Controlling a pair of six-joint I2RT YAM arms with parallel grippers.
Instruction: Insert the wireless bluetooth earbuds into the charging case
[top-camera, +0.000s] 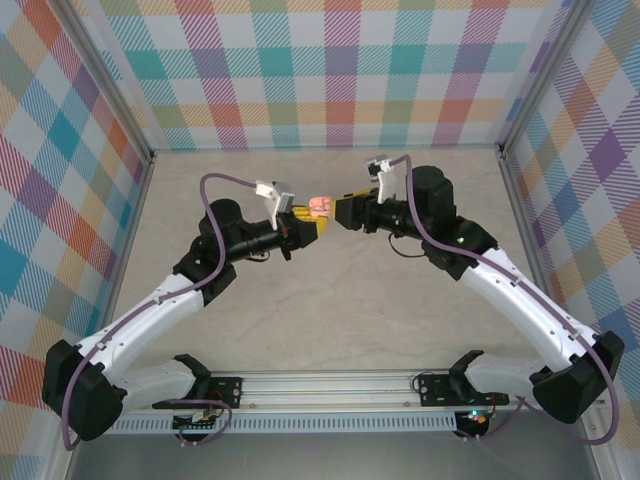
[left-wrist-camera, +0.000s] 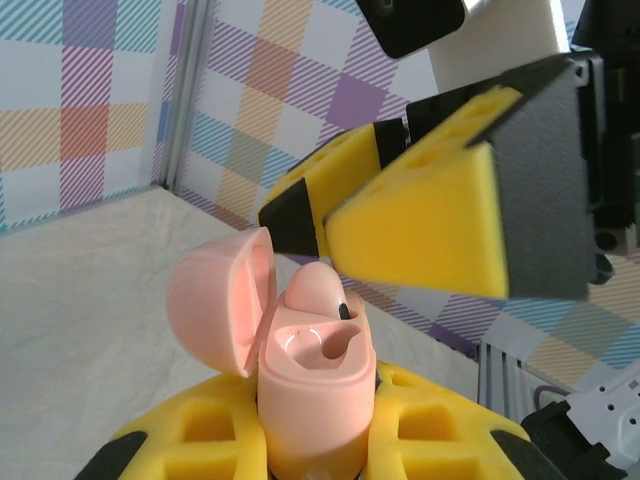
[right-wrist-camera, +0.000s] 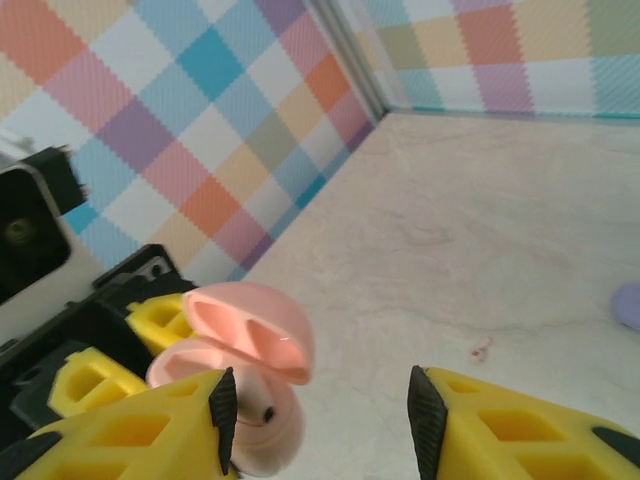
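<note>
My left gripper (top-camera: 306, 226) is shut on a pink charging case (left-wrist-camera: 318, 400), holding it upright above the table. The case's lid (left-wrist-camera: 215, 300) is swung open to the left. One pink earbud (left-wrist-camera: 318, 290) with a black dot sits in the case's far socket, and the near socket shows bare. My right gripper (top-camera: 345, 212) faces the case from the right, a little apart from it. Its yellow fingers (left-wrist-camera: 420, 220) hang just above and behind the earbud. In the right wrist view the right gripper (right-wrist-camera: 318, 420) stands open, with the case (right-wrist-camera: 262, 425) by its left finger.
The beige tabletop (top-camera: 330, 320) is fenced by checkered walls on three sides. A small lilac object (right-wrist-camera: 630, 305) lies on the table at the right edge of the right wrist view. Both arms meet mid-table, toward the back.
</note>
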